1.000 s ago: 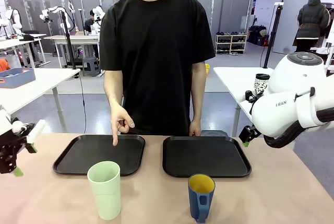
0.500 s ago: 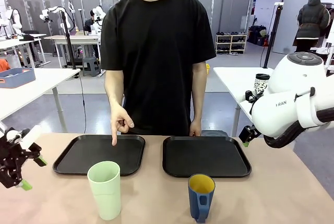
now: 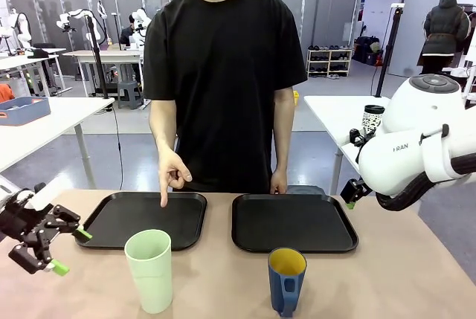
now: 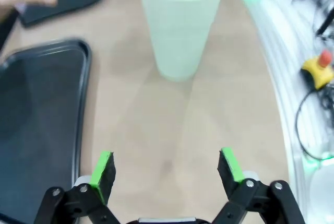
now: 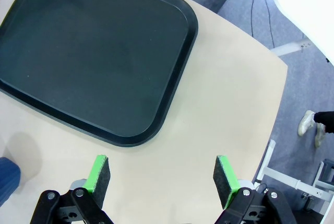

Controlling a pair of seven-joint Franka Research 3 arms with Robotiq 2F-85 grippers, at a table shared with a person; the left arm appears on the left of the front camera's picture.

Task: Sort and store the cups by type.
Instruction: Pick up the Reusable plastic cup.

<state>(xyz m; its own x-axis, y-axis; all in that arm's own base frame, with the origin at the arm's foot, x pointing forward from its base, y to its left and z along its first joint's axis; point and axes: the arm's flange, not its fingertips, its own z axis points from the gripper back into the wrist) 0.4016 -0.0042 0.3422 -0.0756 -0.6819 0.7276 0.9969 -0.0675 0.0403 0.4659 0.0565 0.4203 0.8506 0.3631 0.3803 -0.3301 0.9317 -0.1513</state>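
The pale green tumbler [image 3: 150, 269] stands upright on the table's near left, just in front of the left black tray [image 3: 104, 226]. In the left wrist view the tumbler [image 4: 180, 23] lies straight ahead of my left gripper [image 4: 167, 167], which is open and some way short of it. From the front, the left gripper [image 3: 68, 250] hangs low to the left of the tumbler. The dark blue mug [image 3: 286, 279] with its yellow inside stands near the front centre. My right gripper [image 5: 162, 178] is open over bare table beside the right tray [image 5: 99, 57].
A person stands at the far side, one finger [image 3: 163, 198] pointing down at the left tray's far edge, the other hand [image 3: 277, 183] by the right tray [image 3: 294, 222]. A speckled lidded cup [image 3: 372, 118] stands on a side table behind.
My left gripper has swung in from the table's left edge toward the tumbler, turning its fingers to face it. The right arm and the person's hands have not moved.
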